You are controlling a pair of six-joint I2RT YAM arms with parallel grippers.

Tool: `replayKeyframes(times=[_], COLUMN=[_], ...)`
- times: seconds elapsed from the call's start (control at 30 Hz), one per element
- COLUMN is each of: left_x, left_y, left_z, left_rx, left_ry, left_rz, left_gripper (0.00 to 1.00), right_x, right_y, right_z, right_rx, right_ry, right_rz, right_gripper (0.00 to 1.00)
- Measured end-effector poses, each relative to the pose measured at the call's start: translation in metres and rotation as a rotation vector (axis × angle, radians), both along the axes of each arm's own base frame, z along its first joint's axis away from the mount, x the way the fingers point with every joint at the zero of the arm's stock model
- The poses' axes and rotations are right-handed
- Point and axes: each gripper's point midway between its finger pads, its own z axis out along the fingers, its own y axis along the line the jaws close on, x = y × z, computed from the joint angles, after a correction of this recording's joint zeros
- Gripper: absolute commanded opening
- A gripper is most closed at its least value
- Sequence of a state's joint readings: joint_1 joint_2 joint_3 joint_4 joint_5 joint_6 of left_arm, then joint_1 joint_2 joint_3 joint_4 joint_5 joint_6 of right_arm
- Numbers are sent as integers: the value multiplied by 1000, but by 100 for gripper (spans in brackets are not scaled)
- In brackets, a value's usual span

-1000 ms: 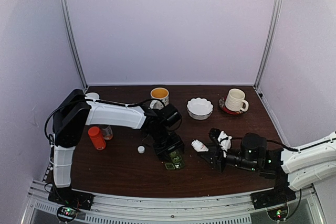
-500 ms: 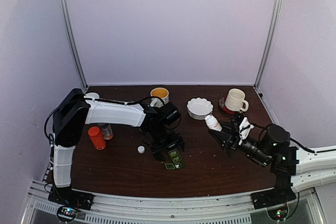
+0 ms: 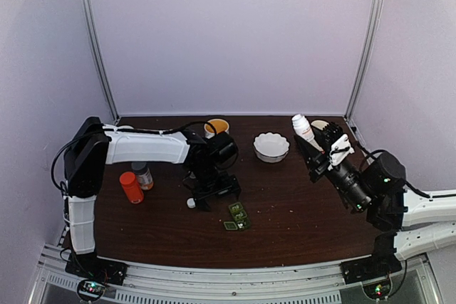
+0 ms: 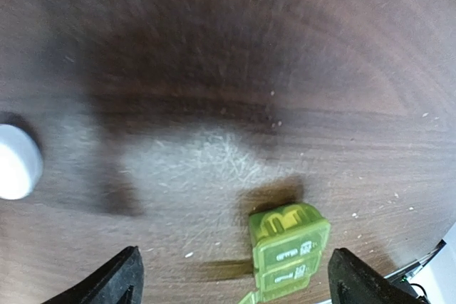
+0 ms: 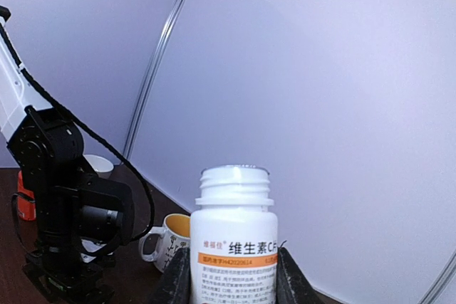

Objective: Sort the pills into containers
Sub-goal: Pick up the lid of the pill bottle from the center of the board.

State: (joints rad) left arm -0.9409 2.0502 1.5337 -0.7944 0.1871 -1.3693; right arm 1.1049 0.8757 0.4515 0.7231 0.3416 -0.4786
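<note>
Green plastic pill box is lying flat on the dark tabletop, toward its near edge. The left gripper is hovering just beside it, jaws standing wide apart and gripping nothing, with a white cap lying on its other side. The right gripper is clamping an uncapped white bottle, holding it upright above the tabletop.

Left gripper wide open, low; right gripper high, around bottle
</note>
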Motion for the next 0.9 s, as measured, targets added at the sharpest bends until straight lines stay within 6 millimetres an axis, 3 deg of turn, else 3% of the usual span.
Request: replayKeyframes(times=[0.1, 0.3, 0.53, 0.63, 0.73, 0.9], left_x=[8, 29, 44, 35, 26, 23], left_y=[7, 31, 67, 83, 98, 104], left_z=[13, 51, 91, 91, 78, 53], left_rx=[9, 31, 90, 119, 163, 228], left_ry=[-32, -145, -316, -352, -353, -328], left_rz=[-5, -24, -146, -230, -302, -400], left_gripper=[94, 93, 91, 90, 86, 80], right_x=[2, 4, 2, 0, -4, -9], right_y=[-6, -9, -8, -10, -13, -9], right_z=[23, 49, 64, 73, 77, 79], right_rx=[37, 73, 102, 126, 149, 152], right_ry=[-55, -106, -126, -136, -151, -147], right_rz=[-44, -79, -66, -68, -58, -23], right_gripper=[0, 0, 0, 0, 0, 0])
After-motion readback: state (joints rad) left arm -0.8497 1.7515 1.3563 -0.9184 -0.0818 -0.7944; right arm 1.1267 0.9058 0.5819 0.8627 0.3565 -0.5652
